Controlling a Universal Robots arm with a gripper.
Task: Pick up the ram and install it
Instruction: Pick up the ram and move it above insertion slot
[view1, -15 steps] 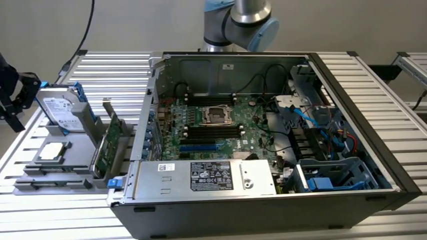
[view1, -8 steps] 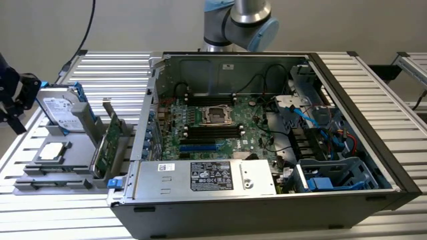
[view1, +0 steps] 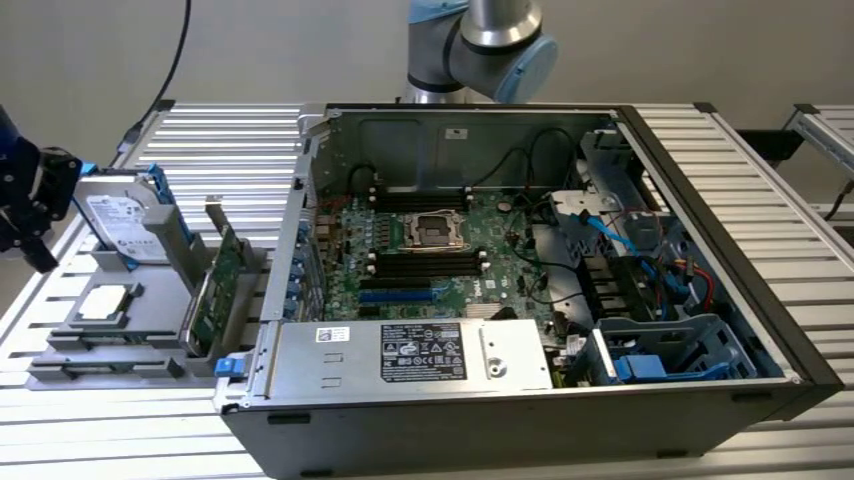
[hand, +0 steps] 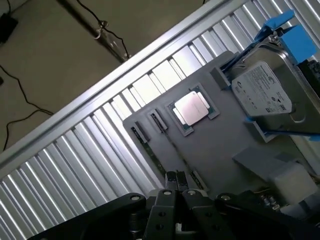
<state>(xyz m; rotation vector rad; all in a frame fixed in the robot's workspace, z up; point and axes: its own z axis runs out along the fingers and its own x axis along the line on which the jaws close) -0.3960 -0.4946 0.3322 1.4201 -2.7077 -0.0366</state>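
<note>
On the slatted metal table an open computer case lies on its side, its green motherboard facing up with long black memory slots running across it. Behind the case stands the arm. Just beside the case, toward the exterior view's left, sits a grey holder that carries the loose parts. A hard drive in a blue-railed caddy leans at its back, and a wide green expansion card with a metal bracket stands on edge on the side nearest the case. A square processor lies flat in a shallow recess in front of the drive. At the exterior view's left edge the dark gripper hangs above the holder's outer end, apart from every part. In the wrist view two narrow grooves with small end clips run across the holder beside the processor. A thin speckled strip seen edge-on in the outer groove appears to be the ram, standing in the holder and not in the case, though its chips and label cannot be made out. The two black fingers are pressed together tip to tip, clenched on nothing, and they hang well above that strip without gripping it; they do not touch the holder.
</note>
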